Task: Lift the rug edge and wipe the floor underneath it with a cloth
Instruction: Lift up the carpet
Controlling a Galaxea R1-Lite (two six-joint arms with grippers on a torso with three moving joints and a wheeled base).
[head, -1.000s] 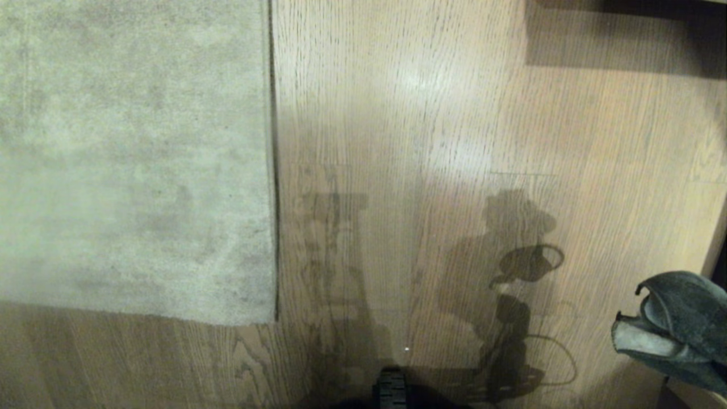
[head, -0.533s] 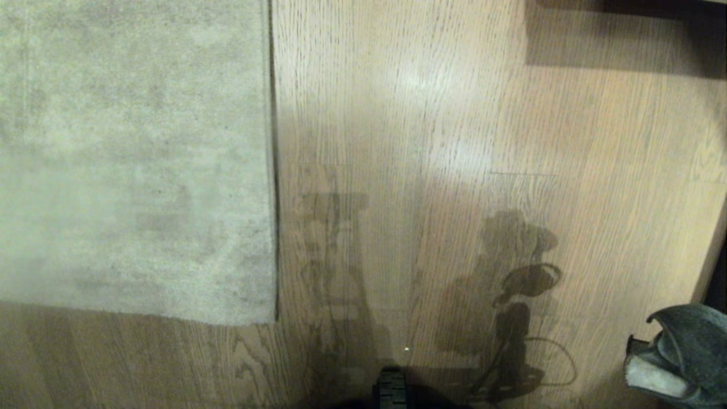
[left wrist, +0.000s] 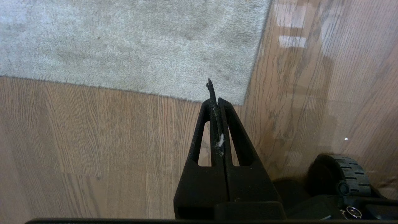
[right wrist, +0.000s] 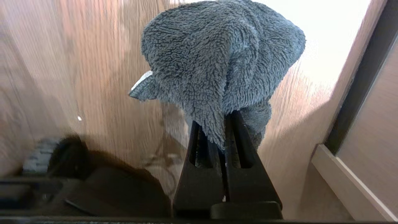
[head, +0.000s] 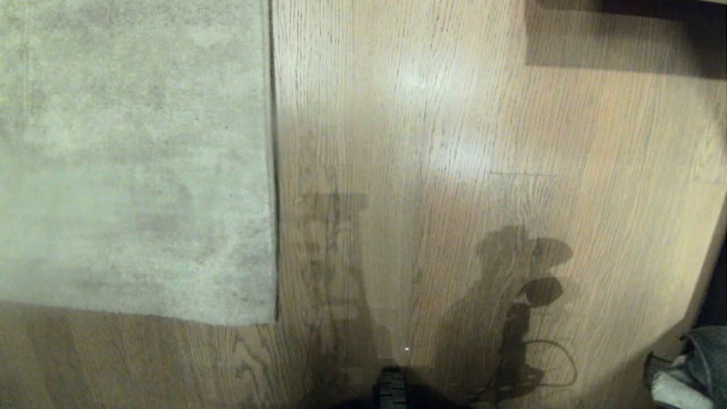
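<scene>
Two grippers, one load. The right gripper (right wrist: 222,124) has its black fingers pinched on a fold of the small dark grey terry cloth (right wrist: 217,62), whose paler whitish side shows at one corner; the bulk of the fabric bunches beyond the fingertips, clear of the boards, so it is carried rather than wiping. In the head view the cloth (head: 690,369) sits at the near right corner, well apart from the rug. Judged from this, the rag is being kept out of the way until the border is raised.

The left gripper (left wrist: 217,102) has its fingers pressed together on nothing but a few wisps of lint. It hangs above the bare planks just beside the rug's square near corner — a sensible place from which to start a lift.

The rug edge (head: 274,170), the straight thin border of a large pale grey-beige short-pile rug with mottled darker patches, lies flat along the floor (head: 426,142), so no lifting has begun.

Light brown wood planks with dark oak grain carry a slight sheen and the robot's shadow (head: 511,307). A dark band of furniture (head: 625,34) crosses the far right; a pale skirting board (right wrist: 345,183) and dark frame run along the right — limited room there.
</scene>
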